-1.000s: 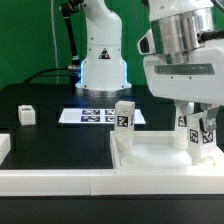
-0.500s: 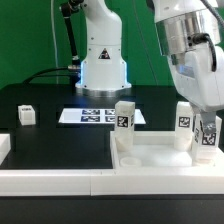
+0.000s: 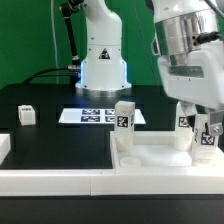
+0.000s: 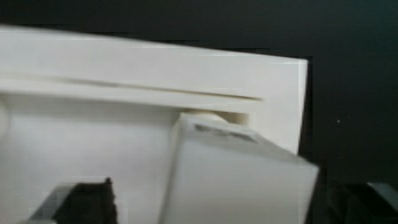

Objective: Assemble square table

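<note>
The white square table top (image 3: 160, 158) lies at the exterior view's front right. Three white tagged legs stand on it: one at its left (image 3: 123, 118) and two at its right (image 3: 185, 122) (image 3: 207, 136). A fourth small leg (image 3: 26, 114) lies loose on the black table at the left. My gripper (image 3: 206, 122) hangs over the rightmost leg. In the wrist view my gripper (image 4: 222, 203) is open, its dark fingers (image 4: 86, 200) straddling a white leg (image 4: 240, 170) that stands on the top (image 4: 107, 110). There is a gap on one side.
The marker board (image 3: 100, 115) lies flat behind the top. The robot base (image 3: 100, 60) stands at the back. Long white rails (image 3: 50, 182) run along the front edge, with a white piece (image 3: 4, 148) at the far left.
The hand barely moved, staying over the right legs. The rightmost leg turned and shifted slightly right; the other legs and the top stayed where they were.
</note>
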Action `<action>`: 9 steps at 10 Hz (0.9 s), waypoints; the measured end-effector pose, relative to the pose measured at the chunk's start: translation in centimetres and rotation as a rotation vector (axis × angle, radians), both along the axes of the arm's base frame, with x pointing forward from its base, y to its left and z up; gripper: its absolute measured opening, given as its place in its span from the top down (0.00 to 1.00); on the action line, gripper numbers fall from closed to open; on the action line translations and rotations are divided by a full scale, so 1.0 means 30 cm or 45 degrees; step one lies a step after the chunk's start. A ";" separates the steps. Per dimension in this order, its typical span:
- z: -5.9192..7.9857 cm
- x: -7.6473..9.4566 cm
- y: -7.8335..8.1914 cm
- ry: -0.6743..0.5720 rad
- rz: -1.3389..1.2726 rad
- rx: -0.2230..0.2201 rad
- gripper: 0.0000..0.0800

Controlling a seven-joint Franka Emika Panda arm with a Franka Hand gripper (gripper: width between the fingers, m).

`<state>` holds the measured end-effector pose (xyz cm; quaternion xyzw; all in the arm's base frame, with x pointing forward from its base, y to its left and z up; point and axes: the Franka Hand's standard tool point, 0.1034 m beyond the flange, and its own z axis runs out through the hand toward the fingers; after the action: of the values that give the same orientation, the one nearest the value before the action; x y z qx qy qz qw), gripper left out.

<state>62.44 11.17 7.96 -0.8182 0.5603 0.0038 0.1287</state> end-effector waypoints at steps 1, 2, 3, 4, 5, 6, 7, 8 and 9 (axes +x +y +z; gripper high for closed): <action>-0.001 0.000 -0.002 -0.020 0.088 -0.013 0.20; -0.001 0.000 -0.003 -0.035 0.155 -0.023 0.19; -0.002 0.000 -0.004 -0.049 0.223 -0.035 0.19; 0.001 -0.010 0.012 -0.032 0.370 -0.067 0.19; 0.018 -0.012 0.044 -0.002 0.567 -0.124 0.19; 0.031 0.000 0.057 -0.028 0.788 -0.165 0.19; 0.029 0.001 0.056 -0.054 0.919 -0.186 0.19; 0.024 0.001 0.051 -0.076 0.981 -0.198 0.19; 0.024 0.001 0.052 -0.069 0.944 -0.193 0.19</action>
<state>62.46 12.72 8.69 -0.9725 0.2211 -0.0131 0.0724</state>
